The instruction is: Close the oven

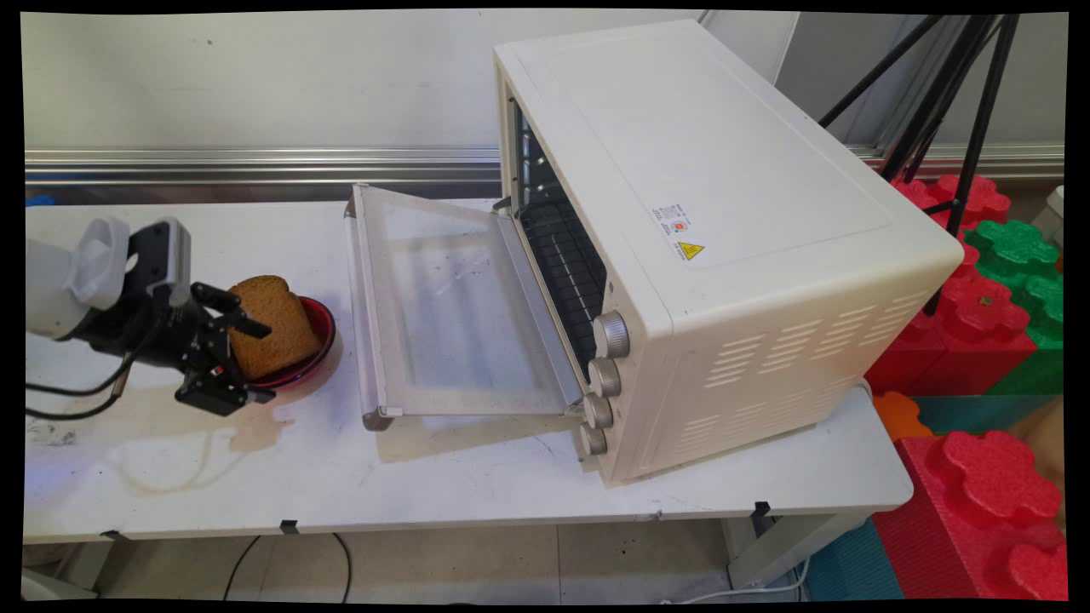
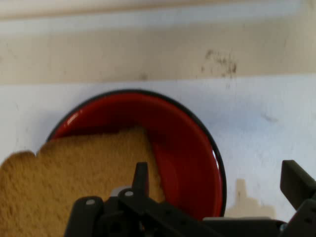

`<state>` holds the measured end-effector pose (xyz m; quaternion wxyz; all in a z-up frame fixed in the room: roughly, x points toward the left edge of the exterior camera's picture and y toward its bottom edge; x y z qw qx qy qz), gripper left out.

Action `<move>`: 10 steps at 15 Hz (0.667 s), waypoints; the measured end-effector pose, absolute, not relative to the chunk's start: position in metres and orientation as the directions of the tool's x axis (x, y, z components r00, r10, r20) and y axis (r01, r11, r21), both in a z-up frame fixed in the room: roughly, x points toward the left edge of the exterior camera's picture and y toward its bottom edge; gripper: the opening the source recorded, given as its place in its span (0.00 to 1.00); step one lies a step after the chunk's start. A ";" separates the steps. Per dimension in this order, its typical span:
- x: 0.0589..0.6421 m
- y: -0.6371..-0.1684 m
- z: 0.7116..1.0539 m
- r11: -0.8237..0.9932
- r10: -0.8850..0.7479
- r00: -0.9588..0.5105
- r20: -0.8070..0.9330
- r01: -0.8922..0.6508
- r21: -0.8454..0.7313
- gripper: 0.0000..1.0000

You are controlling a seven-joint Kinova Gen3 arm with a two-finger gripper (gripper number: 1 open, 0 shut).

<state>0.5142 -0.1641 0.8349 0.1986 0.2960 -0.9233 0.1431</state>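
A brown slice of toast (image 1: 285,336) leans upright in a small red bowl (image 1: 324,327) at the table's left. My black gripper (image 1: 262,362) comes in from the left at the bowl and is open. Its upper finger lies across the toast's near face and the lower one hangs just past the bowl's front rim. In the hand view the toast (image 2: 74,168) fills the lower left of the bowl (image 2: 182,148). One fingertip of the gripper (image 2: 217,173) stands in front of the toast's right edge, the other far right over bare table.
A cream toaster oven (image 1: 724,170) stands right of the bowl, its glass door (image 1: 451,306) folded down flat toward the bowl and a wire rack (image 1: 566,255) inside. Several knobs (image 1: 605,375) line its front corner. Red and green foam blocks (image 1: 988,298) and a black tripod (image 1: 962,111) stand off the table's right end.
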 end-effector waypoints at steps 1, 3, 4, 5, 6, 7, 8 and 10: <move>0.515 -0.166 0.837 0.783 -0.490 -0.741 0.459 -0.606 -0.142 1.00; 0.516 -0.170 0.840 0.780 -0.492 -0.730 0.475 -0.612 -0.132 1.00; 0.516 -0.173 0.841 0.779 -0.492 -0.725 0.482 -0.614 -0.127 1.00; 0.516 -0.175 0.842 0.779 -0.492 -0.722 0.487 -0.615 -0.124 1.00; 0.517 -0.179 0.842 0.778 -0.492 -0.717 0.494 -0.617 -0.121 1.00; 0.516 -0.183 0.842 0.777 -0.490 -0.713 0.501 -0.618 -0.118 1.00; 0.516 -0.188 0.841 0.777 -0.489 -0.709 0.508 -0.619 -0.116 1.00; 0.514 -0.198 0.840 0.779 -0.484 -0.704 0.520 -0.617 -0.111 1.00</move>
